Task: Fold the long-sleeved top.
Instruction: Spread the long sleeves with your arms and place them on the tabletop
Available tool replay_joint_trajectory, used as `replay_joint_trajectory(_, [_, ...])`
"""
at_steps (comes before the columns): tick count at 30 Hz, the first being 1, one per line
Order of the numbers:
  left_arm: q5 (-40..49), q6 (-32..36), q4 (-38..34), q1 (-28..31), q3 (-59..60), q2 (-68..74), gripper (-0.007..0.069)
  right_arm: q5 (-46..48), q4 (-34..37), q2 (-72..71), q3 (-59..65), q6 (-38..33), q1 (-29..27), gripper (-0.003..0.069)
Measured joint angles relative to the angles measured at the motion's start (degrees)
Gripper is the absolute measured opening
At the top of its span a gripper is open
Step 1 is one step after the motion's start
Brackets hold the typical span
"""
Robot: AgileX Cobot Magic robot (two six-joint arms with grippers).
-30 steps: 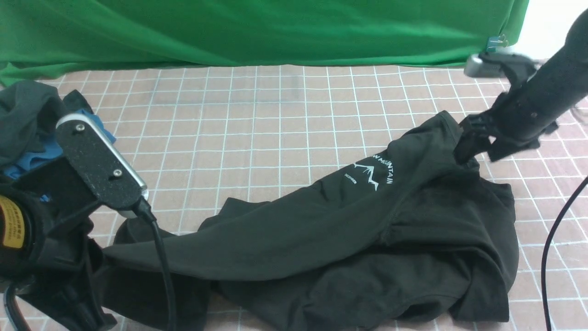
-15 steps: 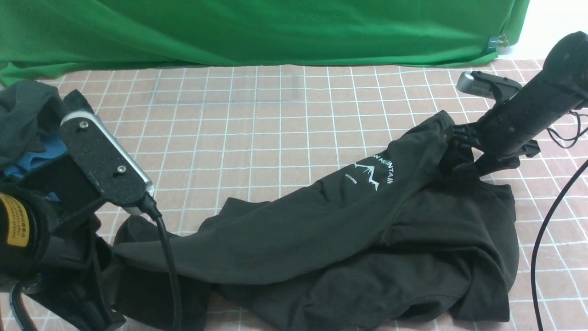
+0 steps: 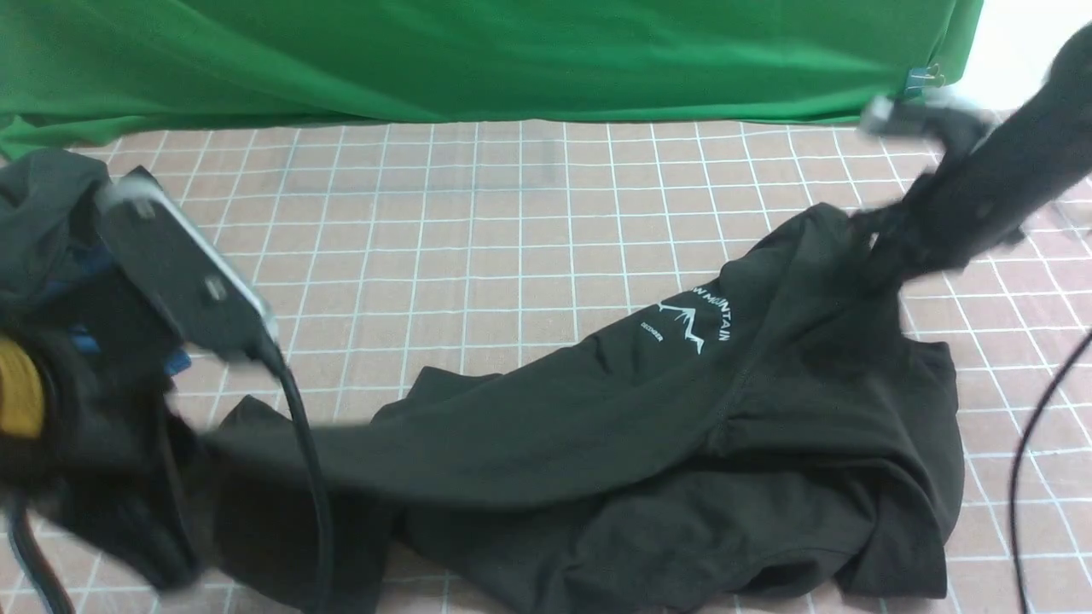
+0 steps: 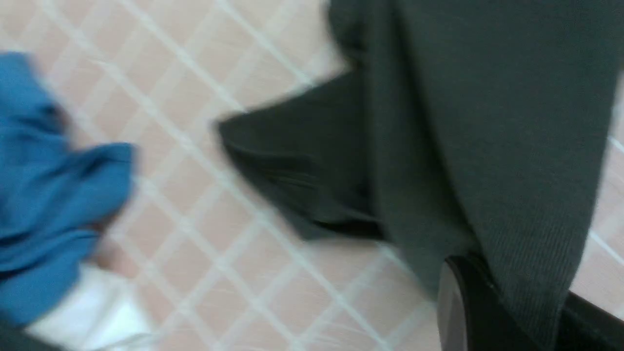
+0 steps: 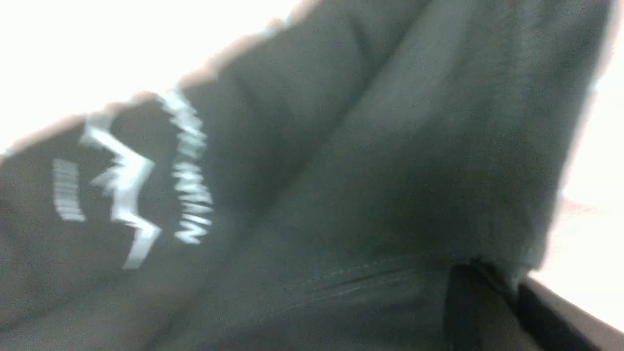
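The long-sleeved top (image 3: pixel 597 426), black with a white mountain print (image 3: pixel 693 320), lies crumpled across the front right of the checked table. My right gripper (image 3: pixel 870 247) is shut on its raised far-right edge; in the right wrist view the cloth (image 5: pixel 341 170) runs into the closed jaws of that gripper (image 5: pixel 502 287). At the front left, my left gripper (image 3: pixel 175 503) is blurred and mostly hidden. In the left wrist view it (image 4: pixel 526 302) is shut on a band of the top (image 4: pixel 487 122), which stretches taut from it.
A dark grey-green garment (image 3: pixel 43 205) and a blue garment (image 4: pixel 48 185) lie heaped at the far left, behind my left arm. A green backdrop (image 3: pixel 512 60) closes the far side. A black cable (image 3: pixel 1024 460) hangs at the right edge.
My right gripper has shut on the top's far-right edge and pulled it up a little. My left arm has barely moved, its gripper still shut on the cloth.
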Motion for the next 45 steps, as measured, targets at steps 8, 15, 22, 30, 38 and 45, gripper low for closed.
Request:
replay_joint_trajectory(8, [-3.32,-1.81,8.90,0.00,-17.68,0.05,0.0020,-3.04,-1.67,-24.27,0.00,0.06,-1.97,0.0034])
replay_joint_trajectory(15, [-5.95,-0.33,18.17,0.00,-40.29,2.17,0.0020,-4.04,-1.92,-40.44,-6.74,0.04,-7.64,0.0034])
replay_joint_trajectory(22, [-5.65,7.96,19.96,0.00,-62.53,7.89,0.0020,-0.55,-2.13,-44.20,-22.58,-0.02,-8.29,0.0034])
replay_joint_trajectory(30, [-4.06,13.27,18.48,0.00,-69.25,11.08,0.0020,5.83,-5.30,-44.49,-33.59,0.96,-8.29,0.0034])
replay_joint_trajectory(38, [1.03,12.30,11.99,1.99,-53.82,21.09,0.0020,11.15,-1.53,-39.32,-25.36,2.60,-8.29,0.0034])
replay_joint_trajectory(45, [-9.31,17.93,-10.20,21.23,-54.35,37.97,0.0020,-3.40,3.30,-24.09,-19.06,-2.21,-6.91,0.0034])
